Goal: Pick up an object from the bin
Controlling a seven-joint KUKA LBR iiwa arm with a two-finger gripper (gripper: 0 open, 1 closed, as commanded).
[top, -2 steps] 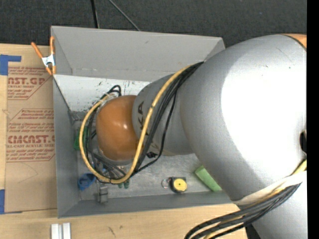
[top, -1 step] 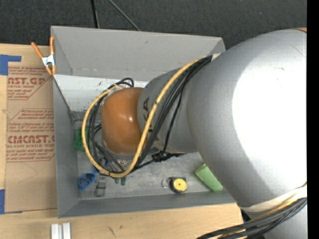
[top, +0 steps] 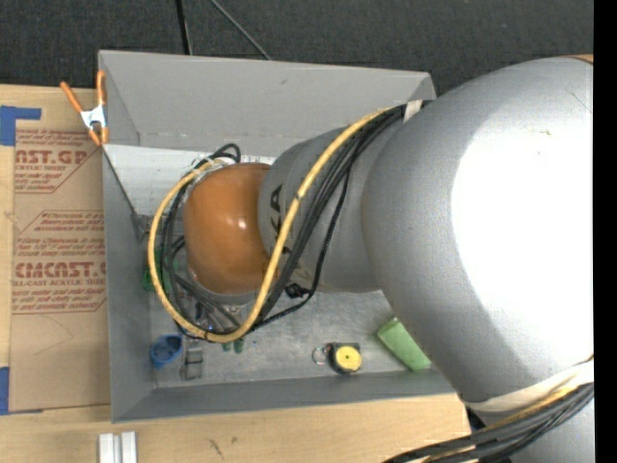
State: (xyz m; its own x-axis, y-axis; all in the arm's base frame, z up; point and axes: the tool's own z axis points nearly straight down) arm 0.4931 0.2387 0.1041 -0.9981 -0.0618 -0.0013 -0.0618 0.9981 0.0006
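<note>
Bin (top: 123,258) of grey metal, a KUKA arm (top: 463,220) reaching in from the right. At far left, a small blue plastic piece (top: 165,351) lies in the lower corner, with a small dark grey piece (top: 192,365) just beside it. Above them hangs the wrist's orange cover (top: 224,225), looped with yellow and black cables (top: 159,249). The hand (top: 204,314) sits beneath it, and whether it is apart or together cannot be told. Whichever piece it is over is hidden by the cover. Further right, a yellow disc on a metal ring (top: 344,358) and a green wedge (top: 403,345) lie well apart from the hand. The step appears to be the reach down. Next would come a firm grip, then a straight lift clear of the walls.
</note>
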